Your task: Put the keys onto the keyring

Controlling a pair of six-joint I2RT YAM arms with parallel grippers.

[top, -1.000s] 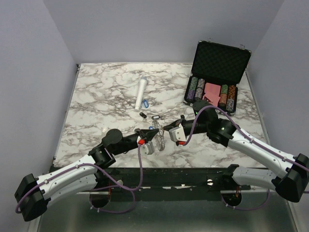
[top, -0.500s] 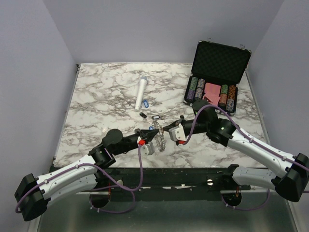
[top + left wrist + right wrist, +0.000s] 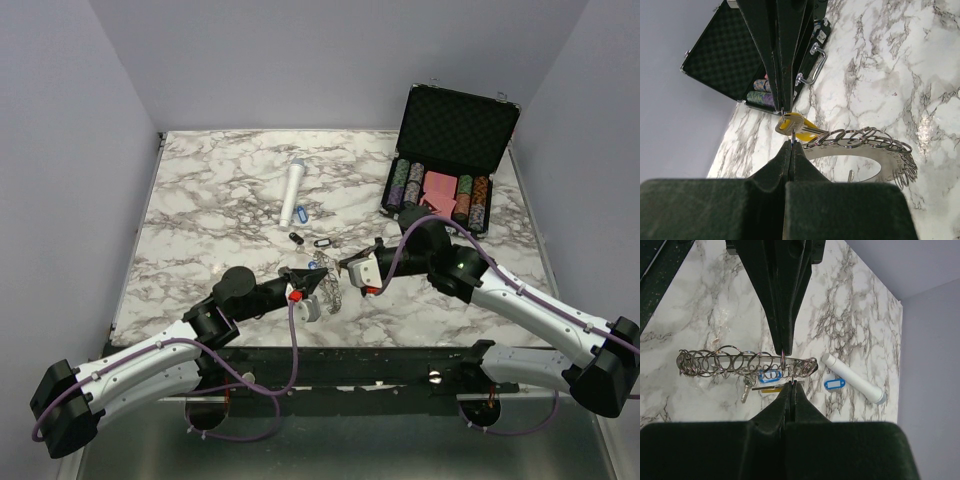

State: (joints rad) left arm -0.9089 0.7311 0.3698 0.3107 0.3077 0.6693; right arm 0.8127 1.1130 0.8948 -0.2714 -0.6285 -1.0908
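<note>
The left gripper [image 3: 318, 282] is clenched tight and so is the right gripper [image 3: 347, 267]. They meet tip to tip at one end of the keyring [image 3: 331, 289], near the front middle of the table [image 3: 200, 220]. A yellow-tagged key [image 3: 796, 126] sits between the two tips; I cannot tell which gripper pinches it. A blue-tagged key [image 3: 769, 376] lies on the table below the raised keyring. Just beyond lie a black-tagged key [image 3: 321, 241], a loose blue tag [image 3: 302, 212] and a white cylinder [image 3: 293, 192]. An open chip case [image 3: 455, 130] stands well apart at the far right.
</note>
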